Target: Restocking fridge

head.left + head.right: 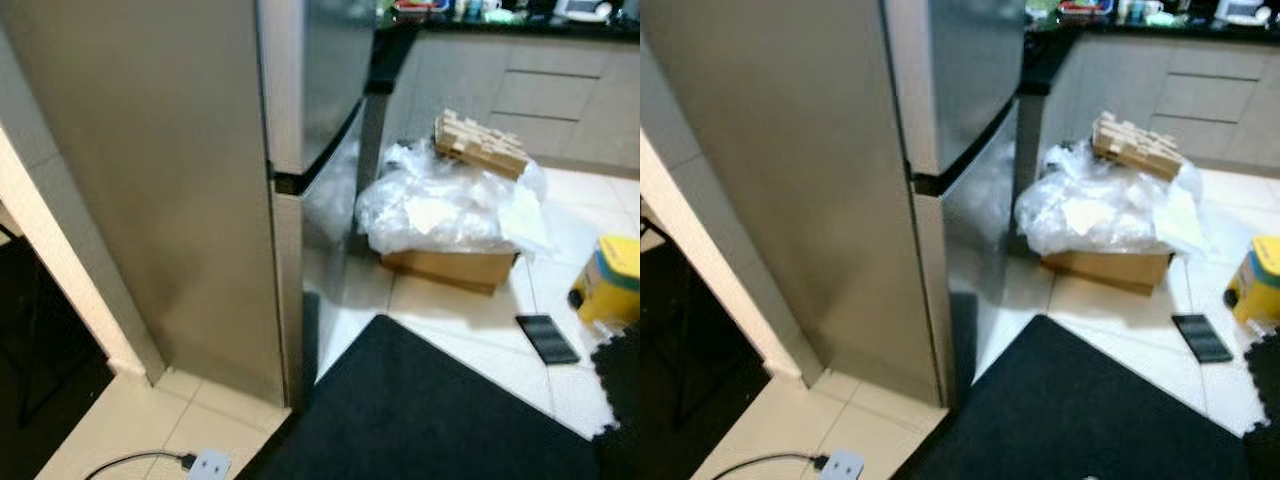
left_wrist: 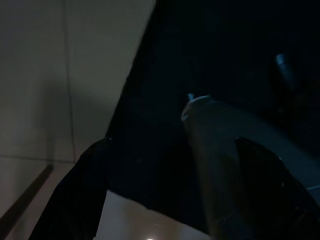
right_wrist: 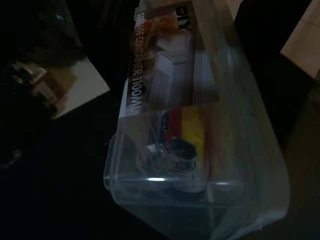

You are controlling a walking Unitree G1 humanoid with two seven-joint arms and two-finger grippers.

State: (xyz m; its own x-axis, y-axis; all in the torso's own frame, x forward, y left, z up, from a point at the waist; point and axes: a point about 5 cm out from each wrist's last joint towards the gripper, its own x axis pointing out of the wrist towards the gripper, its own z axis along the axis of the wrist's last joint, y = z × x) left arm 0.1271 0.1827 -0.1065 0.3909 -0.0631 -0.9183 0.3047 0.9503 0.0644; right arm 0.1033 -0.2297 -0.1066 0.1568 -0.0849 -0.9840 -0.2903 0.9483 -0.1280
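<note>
A clear plastic container [image 3: 200, 130] sits right at the right wrist camera, label reading "STORAGE CONTAINER 1100ML"; whether the jaws pinch it, I cannot tell. The left gripper [image 2: 170, 190] has its jaws spread over a black mat [image 1: 420, 420] beside one steel fridge [image 1: 200, 170], doors closed

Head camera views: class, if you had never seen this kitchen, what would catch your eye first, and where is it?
The tall steel fridge fills the robot's left, doors shut. Beyond it, on the tiled floor, a cardboard box is heaped with crumpled clear plastic and topped by a wooden slatted piece. A yellow tub stands far right, beside a black mat.
</note>
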